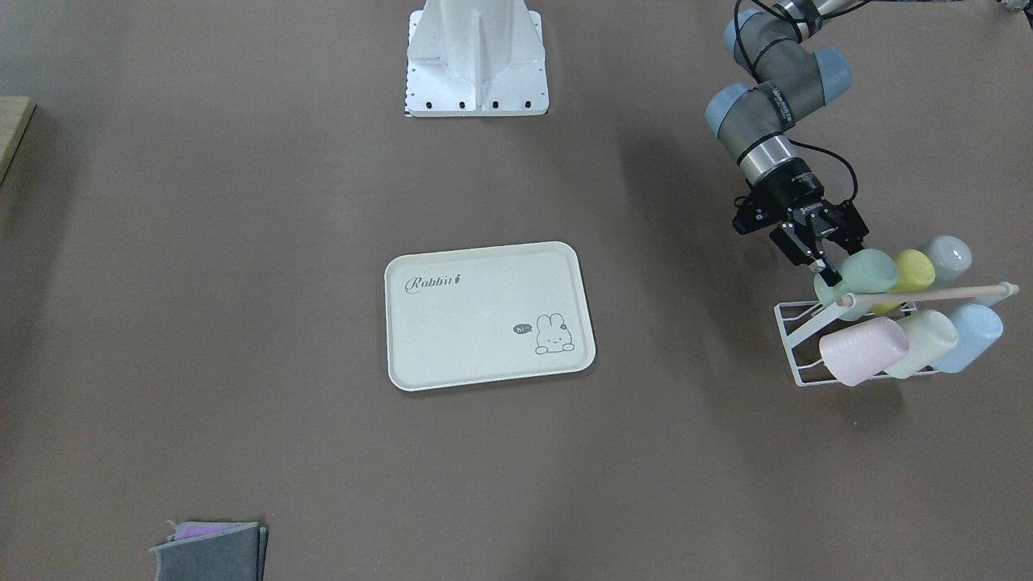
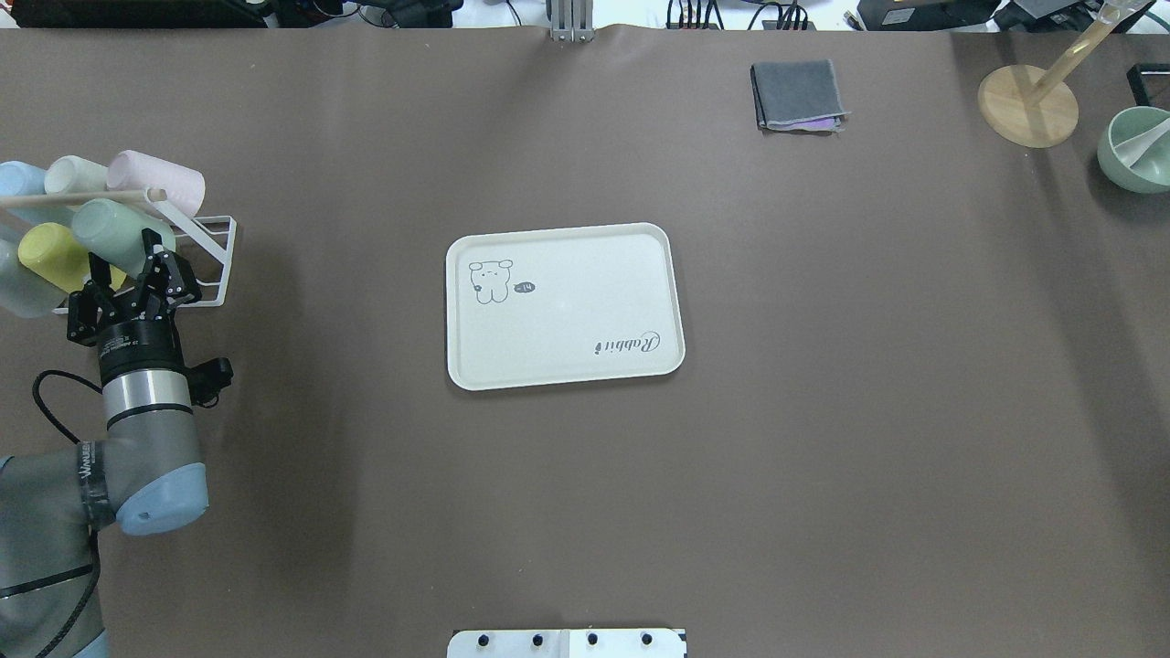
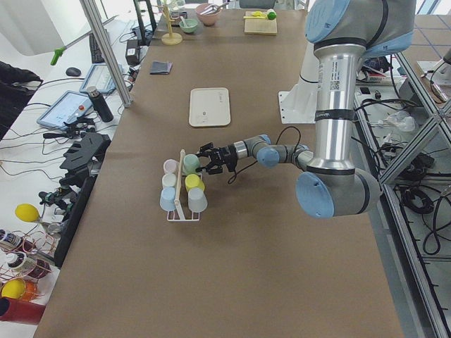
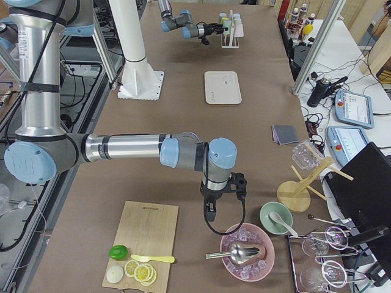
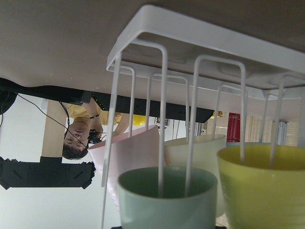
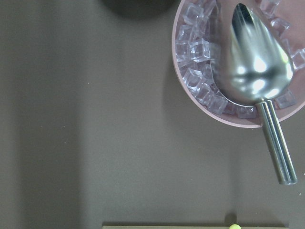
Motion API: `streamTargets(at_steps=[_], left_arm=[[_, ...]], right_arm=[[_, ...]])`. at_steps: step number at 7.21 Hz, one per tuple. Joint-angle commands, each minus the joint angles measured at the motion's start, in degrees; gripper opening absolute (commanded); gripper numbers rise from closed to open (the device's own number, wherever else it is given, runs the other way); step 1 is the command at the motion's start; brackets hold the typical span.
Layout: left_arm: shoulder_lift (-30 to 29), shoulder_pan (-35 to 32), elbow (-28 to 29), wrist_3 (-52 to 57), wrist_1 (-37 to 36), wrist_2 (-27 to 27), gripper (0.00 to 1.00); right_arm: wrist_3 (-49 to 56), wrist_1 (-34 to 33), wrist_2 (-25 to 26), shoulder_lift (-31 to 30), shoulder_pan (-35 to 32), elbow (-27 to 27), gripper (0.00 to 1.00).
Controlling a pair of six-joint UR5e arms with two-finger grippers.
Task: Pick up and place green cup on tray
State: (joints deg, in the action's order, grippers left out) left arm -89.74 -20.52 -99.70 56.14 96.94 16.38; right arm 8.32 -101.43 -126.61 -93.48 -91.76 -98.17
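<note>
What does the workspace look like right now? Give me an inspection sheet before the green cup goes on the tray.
Surface: brown table cover.
Job's things: green cup sits over a prong of the white rack; tray is empty, mid-table.
Clutter: five other cups on the rack; folded grey cloth; ice bowl with scoop; cutting board.
Grippers: left gripper closed on the green cup, fingers at its mouth; right gripper above the ice bowl, state cannot be told.
Cables: black cable loops by the left wrist.
Surroundings: person beyond the table edge.

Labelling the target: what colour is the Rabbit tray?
Cream tray, grey script and bunny; clearest in overhead exterior view.
</note>
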Motion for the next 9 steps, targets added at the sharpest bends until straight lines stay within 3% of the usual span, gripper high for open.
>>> streamTargets(at_steps=[1, 7, 9], left_arm=[[0.0, -0.2, -1.2, 0.0, 0.0, -2.7, 0.26], [0.9, -0.7, -7.0, 8.3, 0.0, -4.0, 0.26], [3.6, -0.5, -10.6, 9.2, 0.1, -4.0, 0.26]], right_arm=[[-0.1, 0.0, -0.1, -0.6, 0.0, 0.1, 1.0], [-0.1, 0.0, -0.3, -0.7, 0.0, -0.1, 1.0], [-0.1, -0.1, -0.3, -0.9, 0.0, 0.0, 1.0]])
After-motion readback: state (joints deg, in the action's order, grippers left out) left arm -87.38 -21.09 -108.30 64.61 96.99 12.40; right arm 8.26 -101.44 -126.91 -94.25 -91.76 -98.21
